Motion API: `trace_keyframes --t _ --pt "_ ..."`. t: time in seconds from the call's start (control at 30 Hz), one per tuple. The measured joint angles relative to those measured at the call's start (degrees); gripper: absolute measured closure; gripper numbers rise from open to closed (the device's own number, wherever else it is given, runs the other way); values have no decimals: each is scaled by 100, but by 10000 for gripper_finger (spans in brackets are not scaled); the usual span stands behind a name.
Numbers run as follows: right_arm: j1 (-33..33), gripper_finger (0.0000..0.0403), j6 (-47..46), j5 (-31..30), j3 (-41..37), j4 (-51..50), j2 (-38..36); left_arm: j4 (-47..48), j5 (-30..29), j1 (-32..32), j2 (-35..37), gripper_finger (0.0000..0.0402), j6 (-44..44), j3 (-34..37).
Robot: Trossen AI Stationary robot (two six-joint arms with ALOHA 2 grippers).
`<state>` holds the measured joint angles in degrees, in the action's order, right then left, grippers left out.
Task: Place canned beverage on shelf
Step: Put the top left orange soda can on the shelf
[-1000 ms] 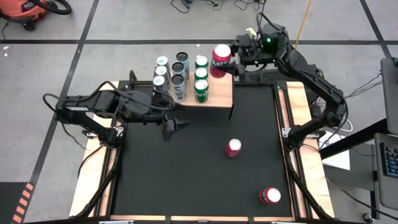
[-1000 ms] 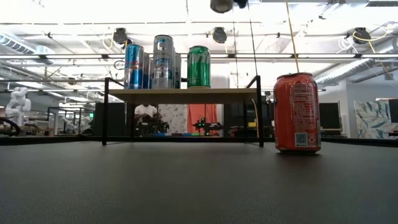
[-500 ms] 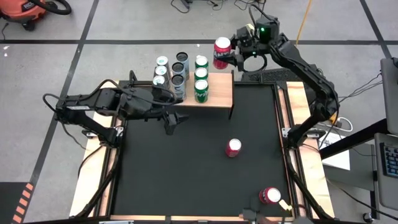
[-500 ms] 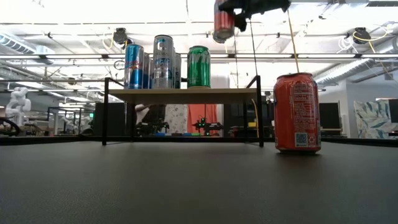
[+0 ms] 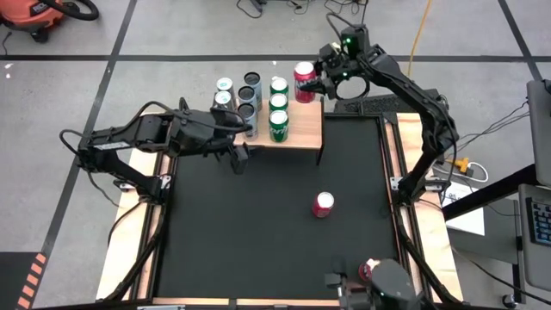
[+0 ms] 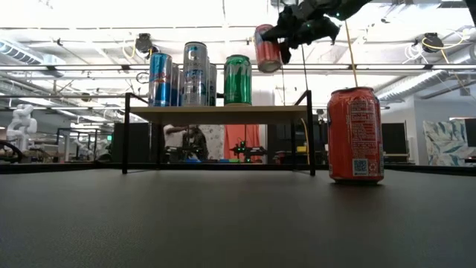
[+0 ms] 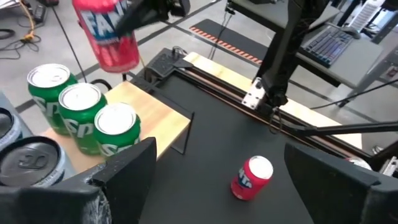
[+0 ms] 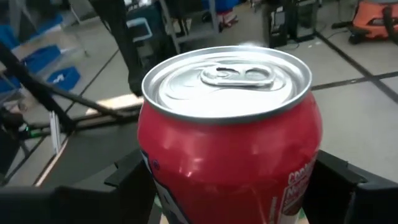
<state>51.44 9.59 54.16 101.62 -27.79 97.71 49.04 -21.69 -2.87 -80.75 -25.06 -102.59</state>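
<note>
Since a second ago the right gripper (image 5: pixel 320 79) has lowered its red can (image 5: pixel 305 81) above the shelf's far right corner, beyond the row of green cans (image 5: pixel 278 108); the left gripper (image 5: pixel 239 157) has drawn closer to the shelf's front edge, and a person's hand area has come in at the surface's (image 5: pixel 258 232) near edge.

From above, the shelf holds silver, dark and green cans, with bare wood on its right side. Two more red cans stand on the surface, one (image 5: pixel 323 204) well in front of the shelf.

At table height, the held can (image 6: pixel 267 48) hangs tilted, clear above the shelf board (image 6: pixel 216 111) and higher than the green can (image 6: pixel 238 79) tops.

Past the left wrist, that gripper is wide open and empty (it is moving toward the shelf), facing the shelf's front right corner.

Past the right wrist, the jaws are clamped on the can's (image 8: pixel 230 137) sides.

This is the placing step: next, level the can, lower it onto the bare wood right of the green row without knocking it, then release.
</note>
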Motion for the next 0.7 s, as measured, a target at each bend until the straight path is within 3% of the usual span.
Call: trace_keyframes --t 0.23,0.5,0.7 --pt "120 115 630 18 0 -583 232 -2 98 259 -31 47 152 0" --pt "371 115 876 586 0 -576 437 -9 357 520 -28 47 151 0" --pt "538 115 1432 640 0 -976 650 -11 358 629 -28 47 151 0"
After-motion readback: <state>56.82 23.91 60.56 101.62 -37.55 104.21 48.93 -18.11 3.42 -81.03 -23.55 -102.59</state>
